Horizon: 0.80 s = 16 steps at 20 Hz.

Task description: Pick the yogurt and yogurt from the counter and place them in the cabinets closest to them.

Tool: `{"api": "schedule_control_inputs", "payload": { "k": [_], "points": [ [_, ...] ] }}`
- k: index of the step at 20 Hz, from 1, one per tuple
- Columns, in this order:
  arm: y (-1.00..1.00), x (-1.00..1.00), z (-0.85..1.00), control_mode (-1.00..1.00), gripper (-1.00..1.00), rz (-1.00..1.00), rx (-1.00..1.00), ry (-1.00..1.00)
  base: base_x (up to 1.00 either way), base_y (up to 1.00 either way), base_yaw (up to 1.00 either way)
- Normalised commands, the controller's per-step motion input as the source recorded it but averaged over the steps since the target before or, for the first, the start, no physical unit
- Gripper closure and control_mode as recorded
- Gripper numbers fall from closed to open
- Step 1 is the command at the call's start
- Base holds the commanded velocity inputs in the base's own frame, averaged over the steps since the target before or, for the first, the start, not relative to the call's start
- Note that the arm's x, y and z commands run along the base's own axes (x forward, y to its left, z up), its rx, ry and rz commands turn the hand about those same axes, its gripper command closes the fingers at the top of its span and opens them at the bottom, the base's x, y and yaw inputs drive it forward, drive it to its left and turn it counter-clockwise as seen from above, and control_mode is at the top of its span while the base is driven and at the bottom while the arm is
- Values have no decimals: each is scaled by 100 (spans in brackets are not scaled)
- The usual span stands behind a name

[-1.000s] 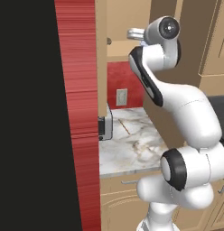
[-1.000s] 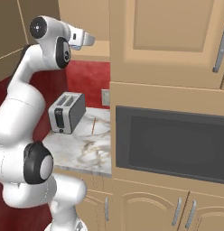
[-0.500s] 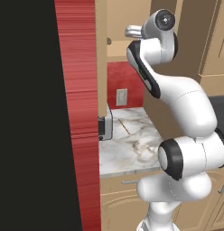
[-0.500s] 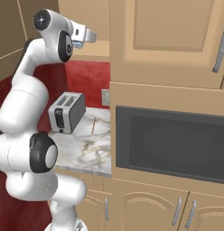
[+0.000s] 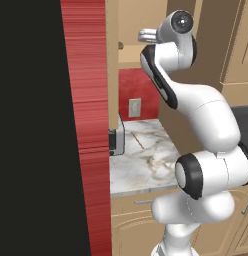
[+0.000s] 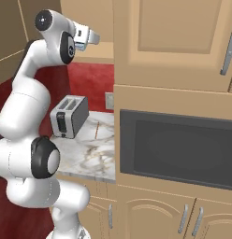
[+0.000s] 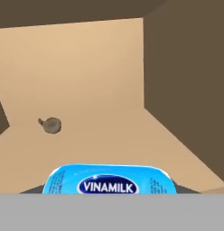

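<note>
1 small yogurt cup (image 7: pixel 109 179) with a pale blue lid marked VINAMILK sits at the bottom of the hand view, pinched in the robot's wide-set hand (image 7: pixel 109 187), whose dark tips barely show at either side of it; it hangs just above the plain tan shelf (image 7: pixel 114 135) inside the light wooden wall cabinet (image 6: pixel 97 18). 1 small grey-brown lump (image 7: pixel 51 125) lies on that shelf further in, to the left in the hand view, well apart from the cup; what it is cannot be told. In the right base view the hand (image 6: pixel 92 37) reaches into the cabinet opening beside a closed panelled door (image 6: pixel 171 42) with a metal bar handle (image 6: pixel 228 46). Compared with 1 second ago, the arm's upper links have swung upright and nearer to the cabinet, with the wrist raised slightly; the bench and the things on it stand as before. Below, the white-grey veined marble bench (image 6: pixel 92 154) carries 1 silver toaster (image 6: pixel 68 116), and 1 black built-in oven (image 6: pixel 176 149) sits to its right. In the left base view a red wall panel (image 5: pixel 86 125) and a tan cabinet side (image 5: pixel 112 65) hide most of the toaster and the cabinet opening.
</note>
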Motion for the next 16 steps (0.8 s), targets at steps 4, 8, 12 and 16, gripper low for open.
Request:
{"api": "schedule_control_inputs", "payload": {
  "k": [4, 8, 12, 16],
  "points": [
    [0, 16, -3, -100, 100, 0, -1, 0, 0, 0, 0],
    [0, 34, 0, -100, 100, 0, 0, 2, 0, 0, 0],
    [0, 40, 0, -100, 100, 0, -1, 8, 0, 0, 0],
    [0, 45, 0, -100, 100, 0, 0, 10, 0, 0, 0]
  ]
}}
